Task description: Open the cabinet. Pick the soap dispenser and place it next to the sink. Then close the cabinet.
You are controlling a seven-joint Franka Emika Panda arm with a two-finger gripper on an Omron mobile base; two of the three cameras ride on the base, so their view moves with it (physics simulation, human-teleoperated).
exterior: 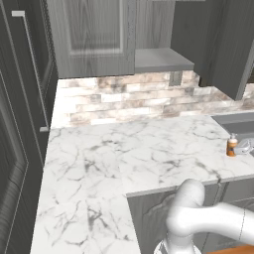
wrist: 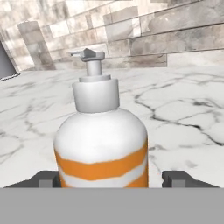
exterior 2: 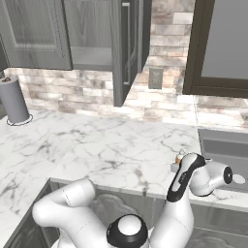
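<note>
Two dark fingertips [wrist: 177,178] of the hand [wrist: 111,179] stand on either side of the soap dispenser [wrist: 101,140], the left one right up against the bottle's side and the right one a clear gap away, so the hand is released and grasps nothing. The orange-banded bottle stands upright on the white marble table [wrist: 183,113], its white pump top pointing off to one side in the hand view.

From the left base view, the soap dispenser [exterior: 231,146] sits near the table's right front part, just beside the front corner of the grey sink [exterior: 238,124], with the pale hand [exterior: 243,147] next to it. In the right base view the arm's wrist covers most of the bottle; a small piece of it [exterior 2: 178,158] shows at the table's front edge, left of the sink [exterior 2: 223,145].

Farther back, a brick backsplash [exterior: 129,99] runs behind the table. Above it hangs the cabinet [exterior 2: 92,34], with its door [exterior 2: 123,48] swung outward and a plain grey shelf [exterior: 161,59] exposed. A grey paper-towel roll [exterior 2: 13,100] stands upright at the far left of the table in the right base view.
</note>
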